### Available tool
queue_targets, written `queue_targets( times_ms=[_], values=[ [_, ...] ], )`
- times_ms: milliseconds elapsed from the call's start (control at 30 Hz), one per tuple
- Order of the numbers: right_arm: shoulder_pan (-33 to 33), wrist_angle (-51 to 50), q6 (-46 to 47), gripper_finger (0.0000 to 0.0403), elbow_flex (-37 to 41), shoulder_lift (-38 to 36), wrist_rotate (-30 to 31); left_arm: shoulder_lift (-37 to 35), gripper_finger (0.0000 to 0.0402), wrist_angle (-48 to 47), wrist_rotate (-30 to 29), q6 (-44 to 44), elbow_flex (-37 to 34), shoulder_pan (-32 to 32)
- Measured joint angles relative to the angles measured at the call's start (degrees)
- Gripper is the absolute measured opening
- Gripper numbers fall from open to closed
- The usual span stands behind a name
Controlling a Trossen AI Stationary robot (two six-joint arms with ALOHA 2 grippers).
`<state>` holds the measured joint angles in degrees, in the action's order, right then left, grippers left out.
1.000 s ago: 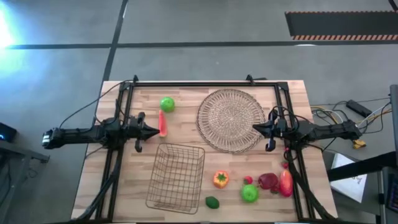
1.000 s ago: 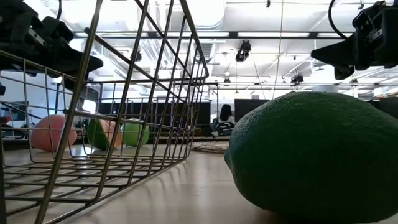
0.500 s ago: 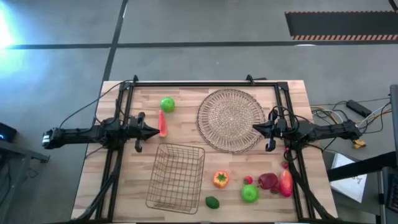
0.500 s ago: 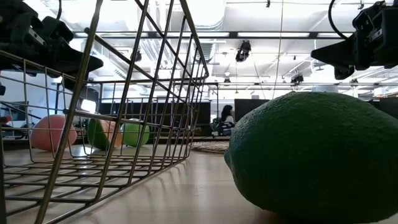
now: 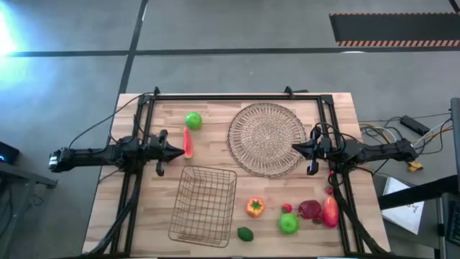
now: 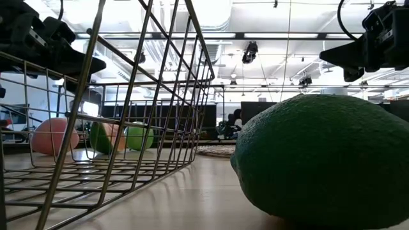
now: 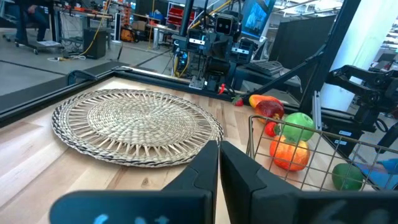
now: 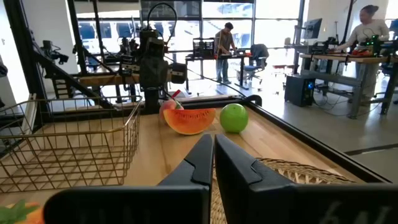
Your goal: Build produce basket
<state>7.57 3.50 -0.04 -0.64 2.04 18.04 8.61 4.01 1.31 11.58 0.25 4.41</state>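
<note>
The wire basket (image 5: pixel 203 205) stands on its base near the table's near edge and holds nothing. A green apple (image 5: pixel 193 120) and a red slice (image 5: pixel 187 142) lie far left. An orange-yellow pepper (image 5: pixel 254 207), a small dark-green piece (image 5: pixel 246 234), a second green apple (image 5: pixel 288 224) and red and pink pieces (image 5: pixel 320 211) lie near right. My left gripper (image 5: pixel 176 152) hovers shut beside the red slice. My right gripper (image 5: pixel 295 149) hovers shut over the straw mat's right edge. In the low view the dark-green piece (image 6: pixel 326 160) fills the foreground.
A round woven straw mat (image 5: pixel 267 138) lies flat at the far middle of the table. A dark frame rail (image 5: pixel 223 96) runs along the far edge and down both sides. Bare wood lies between the basket and the pepper. People stand in the room beyond the table.
</note>
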Motion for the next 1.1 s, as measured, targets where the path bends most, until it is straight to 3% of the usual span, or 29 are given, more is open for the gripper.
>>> queue_targets(
  times_ms=[400, 933, 1100],
  values=[
    [0.0, 0.0, 0.0, 0.0008, 0.0, 0.0, 0.0, 0.0, 0.0000, 0.4, -0.3, -0.8, 0.0, 0.0],
    [0.0, 0.0, 0.0, 0.0009, 0.0, 0.0, 0.0, 0.4, 0.0000, 22.8, -0.3, -2.0, 0.3, 0.0],
    [0.0, 0.0, 0.0, 0.0008, 0.0, 0.0, 0.0, 4.6, 0.0000, 11.4, 5.0, -2.0, 5.8, 0.0]
  ],
)
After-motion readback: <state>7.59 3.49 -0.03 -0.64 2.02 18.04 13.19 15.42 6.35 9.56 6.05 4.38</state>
